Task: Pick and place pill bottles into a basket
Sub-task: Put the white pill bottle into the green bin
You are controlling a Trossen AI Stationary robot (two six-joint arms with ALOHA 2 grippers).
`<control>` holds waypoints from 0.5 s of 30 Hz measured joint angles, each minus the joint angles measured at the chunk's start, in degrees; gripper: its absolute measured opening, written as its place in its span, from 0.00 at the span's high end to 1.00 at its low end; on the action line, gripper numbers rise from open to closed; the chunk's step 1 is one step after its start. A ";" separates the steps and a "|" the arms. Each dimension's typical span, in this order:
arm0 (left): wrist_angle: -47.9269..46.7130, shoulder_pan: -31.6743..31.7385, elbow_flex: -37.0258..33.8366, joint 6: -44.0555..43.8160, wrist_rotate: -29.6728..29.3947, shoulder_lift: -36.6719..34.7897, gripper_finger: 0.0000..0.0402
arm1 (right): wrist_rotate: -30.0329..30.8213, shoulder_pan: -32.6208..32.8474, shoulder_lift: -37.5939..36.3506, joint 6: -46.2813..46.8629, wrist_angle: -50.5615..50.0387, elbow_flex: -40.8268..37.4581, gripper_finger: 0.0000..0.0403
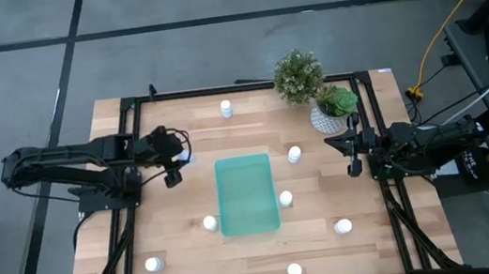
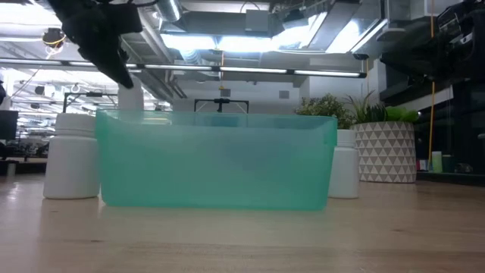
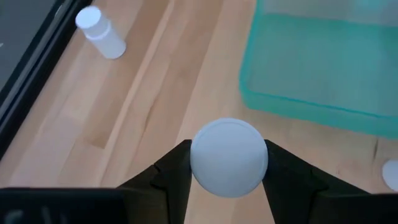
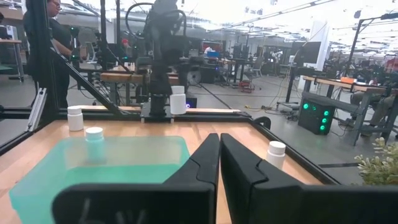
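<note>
White pill bottles (image 1: 286, 198) around teal basket (image 1: 246, 194)

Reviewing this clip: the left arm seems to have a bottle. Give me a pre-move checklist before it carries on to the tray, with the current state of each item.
1. Bottle gripped: ok. The left hand is shut on a pill bottle, one finger on each side.
2. Bottle clear of the table: ok. The right wrist view shows it held above the wood.
3. Hand over the basket: not ok. The hand is beside the tray's far left corner, not above it.
4. Basket free to receive: ok. No bottles show inside it.
5. Right hand out of the way: ok. Shut, waiting at the table's right edge.
6. Grip firmness: cannot tell.
</note>
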 joint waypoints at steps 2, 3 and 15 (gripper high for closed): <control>2.12 -0.85 0.00 1.48 0.11 0.59 0.60 | -0.01 0.01 0.00 0.19 0.00 0.00 0.95; 3.08 -1.31 0.00 2.54 0.31 0.88 0.60 | 0.00 0.01 0.00 0.25 0.00 -0.01 0.95; 17.80 -5.99 0.00 8.45 3.44 6.06 0.60 | -0.02 0.00 0.00 0.31 0.07 0.00 0.95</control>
